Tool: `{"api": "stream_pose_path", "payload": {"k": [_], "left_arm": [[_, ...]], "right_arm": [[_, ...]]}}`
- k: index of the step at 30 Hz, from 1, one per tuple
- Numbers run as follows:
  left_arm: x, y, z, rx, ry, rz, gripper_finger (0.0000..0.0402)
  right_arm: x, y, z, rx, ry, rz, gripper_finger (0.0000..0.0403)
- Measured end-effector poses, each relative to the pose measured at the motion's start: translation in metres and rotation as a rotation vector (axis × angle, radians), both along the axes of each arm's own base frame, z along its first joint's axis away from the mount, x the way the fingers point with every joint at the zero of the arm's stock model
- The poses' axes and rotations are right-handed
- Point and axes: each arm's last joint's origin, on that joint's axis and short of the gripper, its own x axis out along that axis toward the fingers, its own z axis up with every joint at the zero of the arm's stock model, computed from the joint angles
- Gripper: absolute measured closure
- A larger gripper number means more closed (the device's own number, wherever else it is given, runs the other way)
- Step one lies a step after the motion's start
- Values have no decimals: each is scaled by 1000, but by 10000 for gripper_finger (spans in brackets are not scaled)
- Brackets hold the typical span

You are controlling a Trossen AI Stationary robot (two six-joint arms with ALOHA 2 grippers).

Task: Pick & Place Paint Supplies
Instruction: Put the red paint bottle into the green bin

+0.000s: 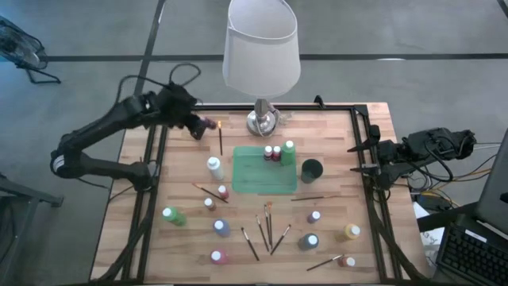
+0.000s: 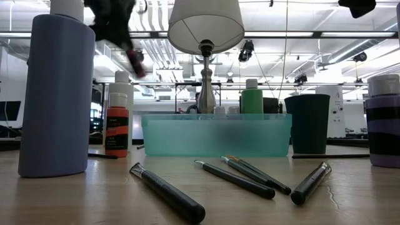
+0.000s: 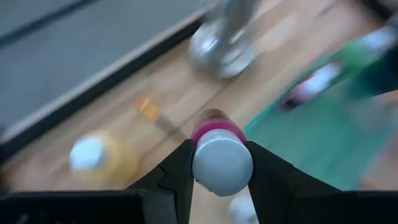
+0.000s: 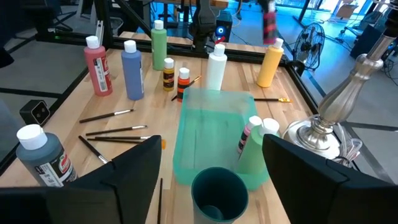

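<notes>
My left gripper (image 1: 200, 123) hovers over the table's far left part, shut on a magenta paint bottle (image 3: 215, 132) with a white cap. A yellow bottle (image 3: 93, 158) stands below it, beside a brush (image 1: 220, 140). The green tray (image 1: 264, 179) at mid-table holds three bottles (image 1: 278, 152) in its far right corner. More bottles (image 1: 221, 227) and several brushes (image 1: 266, 226) lie scattered over the near half. My right gripper (image 4: 211, 140) waits open at the table's right edge (image 1: 363, 157). My left gripper pinches the magenta bottle at its white cap (image 3: 222, 165), one finger (image 3: 180, 168) on each side. The fingers come from above, pointing down. The bottle hangs below them, a little tilted, lifted clear of the table (image 2: 134, 62).
A white-shaded lamp (image 1: 260, 48) on a silver base (image 1: 262, 121) stands at the far edge, just beyond the tray. A dark cup (image 1: 311, 168) sits against the tray's right side. Black rails run along the table's left, right and far edges.
</notes>
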Motion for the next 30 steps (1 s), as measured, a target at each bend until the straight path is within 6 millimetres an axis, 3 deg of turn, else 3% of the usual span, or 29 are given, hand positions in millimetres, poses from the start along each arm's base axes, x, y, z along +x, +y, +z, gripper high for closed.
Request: {"api": "stream_pose_path", "payload": {"k": [4, 8, 19, 30], "left_arm": [[9, -1, 25, 28, -126, -133, 276], [24, -5, 31, 54, -143, -222, 276], [74, -11, 1, 10, -21, -373, 276], [102, -13, -22, -31, 59, -409, 276]], "right_arm": [[0, 0, 0, 0, 0, 0, 109], [0, 0, 0, 0, 0, 0, 94], [0, 0, 0, -1, 0, 0, 54], [0, 0, 0, -1, 0, 0, 50]]}}
